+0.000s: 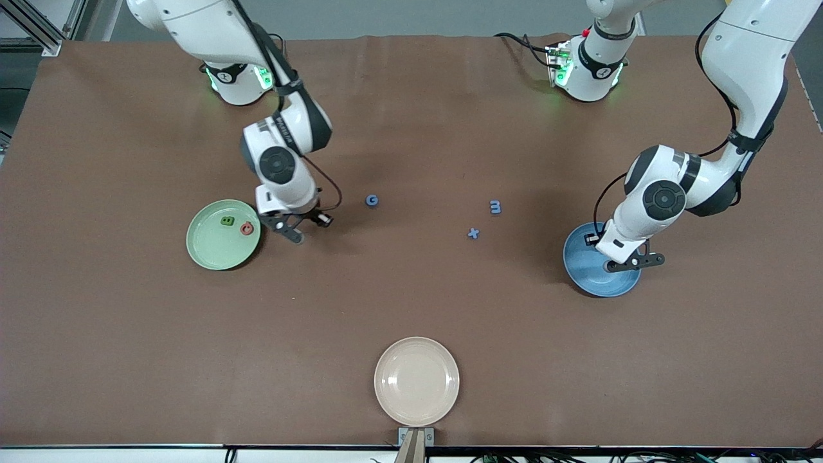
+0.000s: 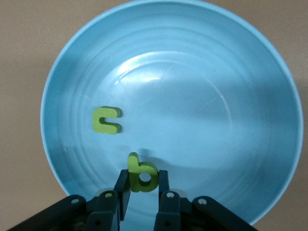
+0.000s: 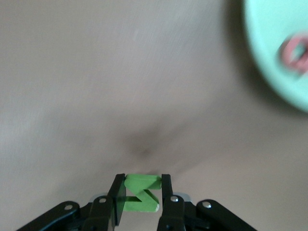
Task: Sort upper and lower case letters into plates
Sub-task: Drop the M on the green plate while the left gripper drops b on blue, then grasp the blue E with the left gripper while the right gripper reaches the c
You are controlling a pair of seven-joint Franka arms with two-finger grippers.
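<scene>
Your blue plate (image 2: pixel 269 86) holds a green letter (image 2: pixel 107 120); the left tool (image 2: pixel 143 185) over it grips a green b (image 2: pixel 143 172). Pale green plate (image 1: pixel 207 247) carries green B (image 1: pixel 227 220) and red letter (image 1: pixel 247 228). Right tool (image 3: pixel 142 192), over bare surface (image 1: pixel 411 128) beside it, clamps green N (image 3: pixel 141 194).

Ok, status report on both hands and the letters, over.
Left hand shut on green b over blue plate. Right hand shut on green N beside green plate. Nothing in the way.
</scene>
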